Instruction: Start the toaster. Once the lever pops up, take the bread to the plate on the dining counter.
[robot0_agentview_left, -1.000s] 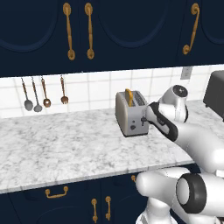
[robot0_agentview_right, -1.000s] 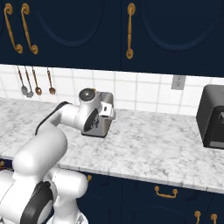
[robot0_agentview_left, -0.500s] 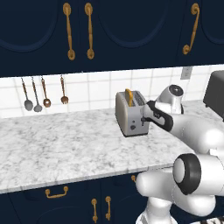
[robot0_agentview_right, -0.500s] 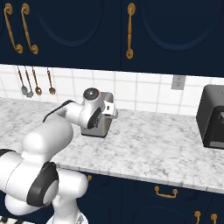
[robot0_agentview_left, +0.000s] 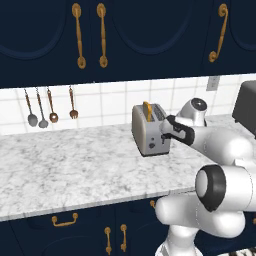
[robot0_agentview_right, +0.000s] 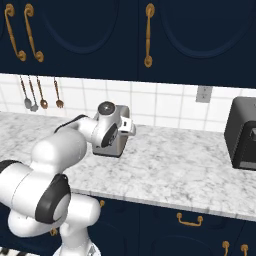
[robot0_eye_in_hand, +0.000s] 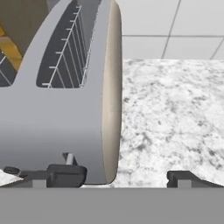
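Note:
The silver-grey toaster (robot0_agentview_left: 149, 131) stands on the marbled worktop (robot0_agentview_left: 75, 170) by the tiled wall. The golden bread (robot0_agentview_left: 147, 110) sticks up from one of its slots. My gripper (robot0_agentview_left: 166, 132) is open at the toaster's narrow face with the dark controls, right up against it. In the hand view the toaster (robot0_eye_in_hand: 57, 109) looms large on the left with the bread (robot0_eye_in_hand: 6, 47) at the far left edge. The open gripper (robot0_eye_in_hand: 124, 177) straddles the toaster's near corner, and a small lever peg (robot0_eye_in_hand: 68, 158) sits just above the left fingertip (robot0_eye_in_hand: 65, 174). The arm covers most of the toaster (robot0_agentview_right: 120, 149) in the right base view. The plate and the dining counter are out of view.
A larger dark grey appliance (robot0_agentview_right: 242, 132) stands on the worktop to the right. Several utensils (robot0_agentview_left: 50, 107) hang on the tiled wall to the left. Navy upper cabinets with gold handles (robot0_agentview_left: 77, 35) hang overhead. A wall outlet (robot0_agentview_right: 202, 93) sits above the worktop.
The hand has moved left, closer in to the toaster's control face. Its jaws have stayed open. Toaster and bread have not moved.

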